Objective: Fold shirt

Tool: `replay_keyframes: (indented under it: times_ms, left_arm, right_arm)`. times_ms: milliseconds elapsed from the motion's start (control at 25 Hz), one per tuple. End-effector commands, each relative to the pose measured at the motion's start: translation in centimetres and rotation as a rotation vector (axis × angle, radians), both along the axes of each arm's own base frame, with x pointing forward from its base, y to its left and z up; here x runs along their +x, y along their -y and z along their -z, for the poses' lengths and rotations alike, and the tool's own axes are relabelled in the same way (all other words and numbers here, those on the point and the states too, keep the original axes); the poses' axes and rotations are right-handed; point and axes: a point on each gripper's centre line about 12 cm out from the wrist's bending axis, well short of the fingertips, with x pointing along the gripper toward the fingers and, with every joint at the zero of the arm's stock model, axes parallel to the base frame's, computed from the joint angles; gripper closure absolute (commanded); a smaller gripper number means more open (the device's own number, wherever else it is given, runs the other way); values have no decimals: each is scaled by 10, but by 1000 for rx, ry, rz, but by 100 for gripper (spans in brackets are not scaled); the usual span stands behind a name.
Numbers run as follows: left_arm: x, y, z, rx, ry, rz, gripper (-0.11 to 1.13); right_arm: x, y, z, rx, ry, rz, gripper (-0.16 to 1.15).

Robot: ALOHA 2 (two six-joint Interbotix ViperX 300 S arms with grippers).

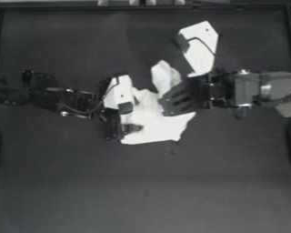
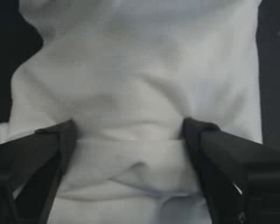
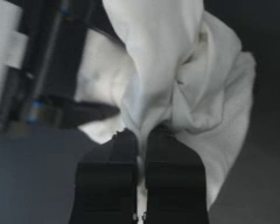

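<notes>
Both grippers are working at the middle of the dark table point(image 1: 62, 182), where the shirt point(image 1: 154, 120) sits bunched into a small crumpled heap, well away from every edge. Coming in from the left side, the left gripper point(image 1: 125, 119) is at the heap's left part; its wrist view shows the two dark jaws spread wide with a thick roll of white cloth point(image 2: 131, 153) lying between them, the fingertips point(image 2: 57, 131) pressing into the folds at either side. From the right side the right gripper point(image 1: 169, 103) reaches across to the heap's upper right part. Its jaws are drawn together on a narrow pinch of the shirt point(image 3: 160, 65), with only a thin sliver of fabric showing between the two dark fingers point(image 3: 169, 157), and the cloth rises from that pinch in a tall, twisted fold. Beyond that fold, the right wrist view also catches the left arm point(image 3: 49, 70) close beside the white cloth.
</notes>
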Motion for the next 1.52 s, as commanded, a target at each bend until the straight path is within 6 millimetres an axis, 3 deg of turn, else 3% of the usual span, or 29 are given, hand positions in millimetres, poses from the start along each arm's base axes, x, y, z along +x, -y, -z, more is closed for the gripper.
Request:
replay_keyframes:
  times_ms: [40,320,560,760,960,1240,1520]
  left_arm:
    - [9,-3,-9,13,31,5,1]
    - [10,1,-19,18,55,14,1]
    - [6,3,-51,37,125,15,1]
    - [-9,6,-75,54,166,11,1]
    - [-37,12,-95,68,182,-3,1]
    - [-73,19,-97,57,160,-34,1]
    - [-87,23,-90,36,146,-47,1]
  right_arm:
    - [13,0,-15,-11,42,-6,93]
    - [16,2,-10,-23,29,-2,93]
    - [14,3,-6,-22,17,0,93]
    - [15,5,-3,-22,11,2,94]
    - [18,6,2,-22,-3,3,93]
    - [29,8,10,-17,-18,6,93]
    - [52,15,17,-18,-38,16,93]
